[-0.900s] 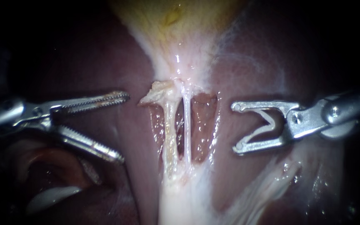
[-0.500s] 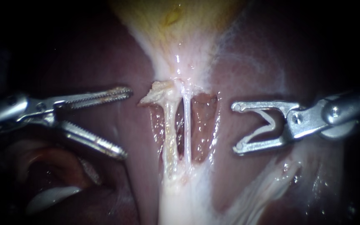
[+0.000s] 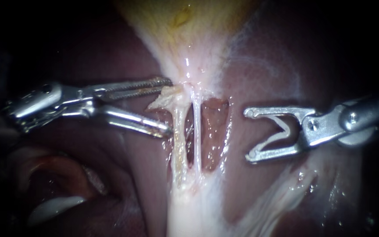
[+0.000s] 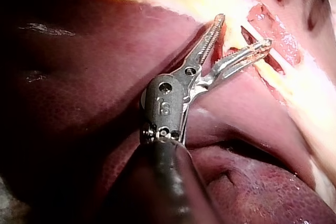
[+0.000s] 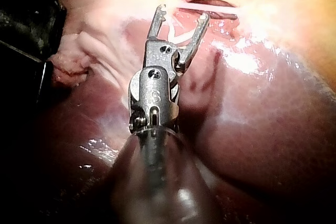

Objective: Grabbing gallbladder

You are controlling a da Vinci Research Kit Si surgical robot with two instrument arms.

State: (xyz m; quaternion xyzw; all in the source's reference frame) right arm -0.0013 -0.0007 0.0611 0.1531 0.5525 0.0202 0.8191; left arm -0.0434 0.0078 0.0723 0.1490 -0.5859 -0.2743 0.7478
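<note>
L instrument (image 3: pixel 169 106) advanced | gallbladder (image 3: pixel 189 30) neck btwn open jaws | R instrument (image 3: pixel 247 135) apart

The endoscope faces the tissue head-on from close by. The gallbladder (image 3: pixel 189 30) is at the top and the two tubes (image 3: pixel 197 136) are in the middle, with liver (image 3: pixel 110 57) around them. The left instrument (image 3: pixel 169 106) enters from the left and the right instrument (image 3: pixel 247 134) from the right. The left wrist camera sits behind the left instrument (image 4: pixel 244 31) and looks along its shaft, very near, toward the tubes. The right wrist camera looks likewise along the right instrument (image 5: pixel 182 14). All three views share the tubes and the neighbouring liver.
</note>
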